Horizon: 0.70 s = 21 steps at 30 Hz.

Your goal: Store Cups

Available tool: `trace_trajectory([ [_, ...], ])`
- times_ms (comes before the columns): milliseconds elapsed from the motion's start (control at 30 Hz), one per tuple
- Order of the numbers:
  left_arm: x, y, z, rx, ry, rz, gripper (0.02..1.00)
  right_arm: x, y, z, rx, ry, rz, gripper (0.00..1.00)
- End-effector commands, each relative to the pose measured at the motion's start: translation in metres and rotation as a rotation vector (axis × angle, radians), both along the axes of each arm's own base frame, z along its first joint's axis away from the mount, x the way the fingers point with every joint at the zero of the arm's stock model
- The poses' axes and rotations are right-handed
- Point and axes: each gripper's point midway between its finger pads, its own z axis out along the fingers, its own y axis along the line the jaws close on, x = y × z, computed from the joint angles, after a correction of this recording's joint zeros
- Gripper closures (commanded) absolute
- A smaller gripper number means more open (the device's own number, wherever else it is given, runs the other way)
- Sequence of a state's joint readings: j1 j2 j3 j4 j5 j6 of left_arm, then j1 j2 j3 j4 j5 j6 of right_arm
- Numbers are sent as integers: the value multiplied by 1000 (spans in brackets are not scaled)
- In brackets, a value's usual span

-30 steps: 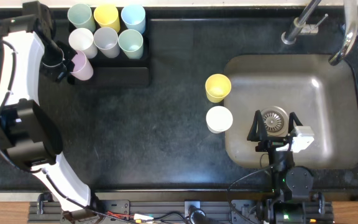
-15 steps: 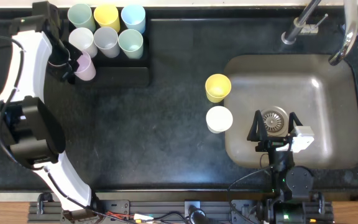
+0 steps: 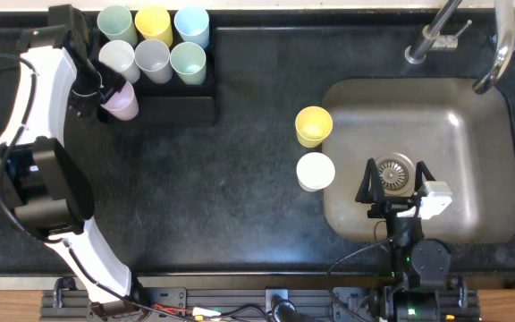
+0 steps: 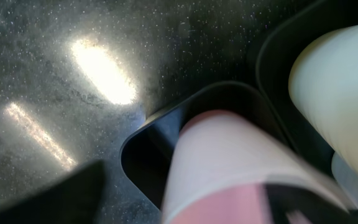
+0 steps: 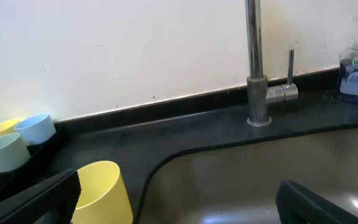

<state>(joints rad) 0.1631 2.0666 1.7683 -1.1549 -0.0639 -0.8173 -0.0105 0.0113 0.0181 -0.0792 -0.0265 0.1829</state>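
Left gripper (image 3: 105, 89) releases the smooth pink cup (image 3: 122, 100), tilted over the black rack (image 3: 181, 109) at the speckled counter's (image 3: 222, 179) far left corner. Its wrist view shows a round-cornered slot (image 4: 143, 146) beneath. Right gripper (image 3: 394, 179) hangs spread over the steel sink (image 3: 472, 116).

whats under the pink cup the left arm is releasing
Under the pink cup is an open slot of the black tray, next to the white cup. The cup hides most of the slot's floor, so contact cannot be seen.
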Motion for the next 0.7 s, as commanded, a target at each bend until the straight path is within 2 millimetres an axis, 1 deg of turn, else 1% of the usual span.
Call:
trace_trajectory([
  [33,-4,-2,7,4,-11,13,20,0,2,-4,4,2,11,3],
  [133,-4,-2,32,13,-70,13,20,0,2,-4,4,2,11,3],
  [233,-8,-8,66,17,-146,3,20,0,2,-4,4,2,11,3],
  [267,-9,-12,77,19,-169,-5,20,0,2,-4,4,2,11,3],
  [300,-10,-19,89,16,-202,-22,20,0,2,-4,4,2,11,3],
  [367,-11,-38,107,16,-249,-69,20,0,2,-4,4,2,11,5],
  [433,-7,-70,123,26,-296,-202,20,0,2,-4,4,2,11,5],
  [467,-5,-91,129,30,-315,-286,20,0,2,-4,4,2,11,5],
  [533,-3,-132,135,32,-341,-403,20,0,2,-4,4,2,11,5],
  [600,-5,-183,135,33,-364,-521,20,0,2,-4,4,2,11,3],
  [700,-13,-248,127,38,-386,-645,20,0,2,-4,4,2,11,3],
])
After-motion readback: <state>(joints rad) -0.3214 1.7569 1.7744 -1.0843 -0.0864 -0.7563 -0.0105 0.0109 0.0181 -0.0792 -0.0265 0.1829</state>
